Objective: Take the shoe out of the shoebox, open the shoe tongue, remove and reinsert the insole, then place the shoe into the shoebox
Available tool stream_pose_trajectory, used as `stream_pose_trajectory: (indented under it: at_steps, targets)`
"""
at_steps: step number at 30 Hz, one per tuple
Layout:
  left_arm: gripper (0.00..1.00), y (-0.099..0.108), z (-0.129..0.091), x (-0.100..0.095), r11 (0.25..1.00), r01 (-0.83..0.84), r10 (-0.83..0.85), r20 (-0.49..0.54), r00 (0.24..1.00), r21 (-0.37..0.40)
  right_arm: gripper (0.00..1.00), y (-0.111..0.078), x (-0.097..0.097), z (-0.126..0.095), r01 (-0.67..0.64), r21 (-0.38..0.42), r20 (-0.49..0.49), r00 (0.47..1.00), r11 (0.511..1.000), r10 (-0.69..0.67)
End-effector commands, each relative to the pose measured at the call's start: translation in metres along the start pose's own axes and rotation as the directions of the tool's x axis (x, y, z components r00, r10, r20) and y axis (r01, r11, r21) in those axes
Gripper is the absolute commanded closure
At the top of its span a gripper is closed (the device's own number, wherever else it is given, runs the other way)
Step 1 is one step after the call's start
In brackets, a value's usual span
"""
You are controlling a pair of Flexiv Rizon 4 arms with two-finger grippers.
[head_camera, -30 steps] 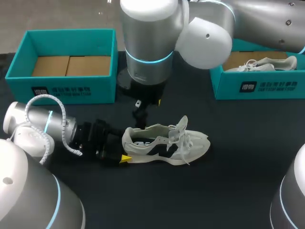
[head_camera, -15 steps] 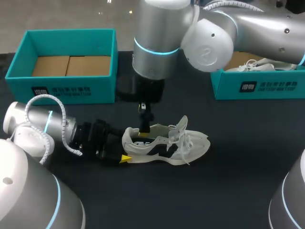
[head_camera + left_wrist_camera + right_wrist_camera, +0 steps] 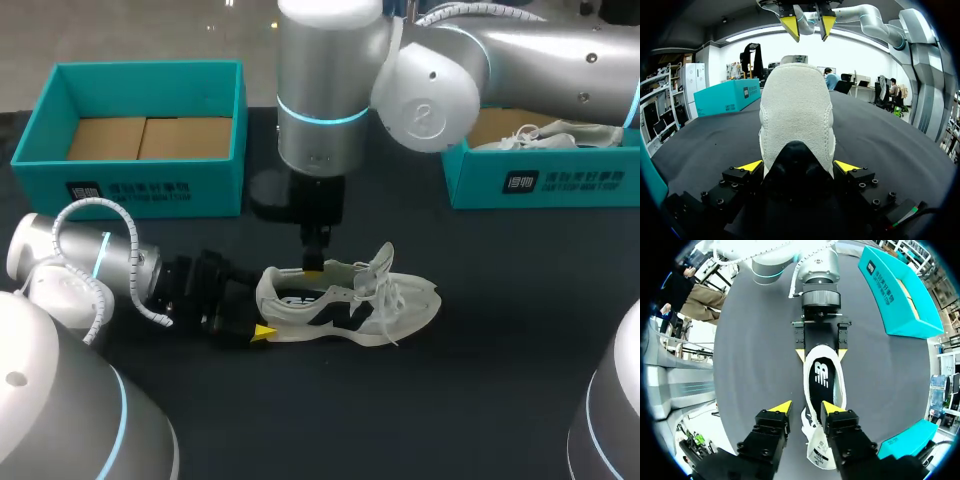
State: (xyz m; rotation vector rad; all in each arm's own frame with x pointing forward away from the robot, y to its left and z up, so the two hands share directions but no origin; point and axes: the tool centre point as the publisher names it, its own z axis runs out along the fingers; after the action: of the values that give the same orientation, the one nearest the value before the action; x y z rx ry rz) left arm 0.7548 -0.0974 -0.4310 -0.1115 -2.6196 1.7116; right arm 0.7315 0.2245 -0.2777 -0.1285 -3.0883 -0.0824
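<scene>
A white sneaker [image 3: 350, 300] lies on its sole on the black table, toe pointing right. My left gripper [image 3: 258, 312] is shut on its heel; in the left wrist view the heel [image 3: 797, 110] fills the space between the two yellow tips, which press its sides. My right gripper [image 3: 313, 264] hangs straight down over the shoe's opening, just above the collar. In the right wrist view its fingers [image 3: 782, 407] stand a little apart with nothing between them, and the black insole [image 3: 821, 377] shows in the shoe beneath. The tongue [image 3: 820, 455] lies to the right of the right gripper.
An empty teal shoebox [image 3: 140, 185] stands at the back left. A second teal box [image 3: 540, 185] at the back right holds another white shoe [image 3: 545, 135]. Bare black table lies in front of the sneaker.
My right arm has shifted slightly right and come down, bringing its gripper from behind the shoe to just over the opening. The left arm and the shoe have stayed put.
</scene>
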Motion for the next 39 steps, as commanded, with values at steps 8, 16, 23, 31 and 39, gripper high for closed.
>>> stream_pose_trajectory:
  at_steps: [8,16,23,31,39]
  targets:
    - [1.0,0.003,0.001,0.0,1.0,-0.001,0.001,0.002,1.0,0.0,1.0,-0.003,-0.006,0.039,-0.033,0.019,0.044,0.999,0.999,0.032]
    - [1.0,0.003,0.001,0.0,1.0,-0.001,0.001,0.002,1.0,0.0,1.0,-0.014,-0.026,0.062,-0.057,0.023,0.042,0.998,0.998,0.056]
    - [1.0,0.003,0.001,0.0,1.0,-0.001,0.001,0.002,1.0,0.0,1.0,-0.025,-0.05,0.078,-0.058,0.06,0.019,0.998,0.997,0.057]
    - [1.0,0.003,0.001,0.0,1.0,-0.001,0.001,0.002,1.0,0.0,1.0,-0.018,-0.058,0.096,-0.048,0.076,0.002,0.999,0.996,0.048]
    - [1.0,0.003,0.001,0.0,1.0,-0.001,0.001,0.002,1.0,0.0,1.0,-0.017,-0.052,0.109,-0.054,0.072,-0.028,0.998,0.996,0.056]
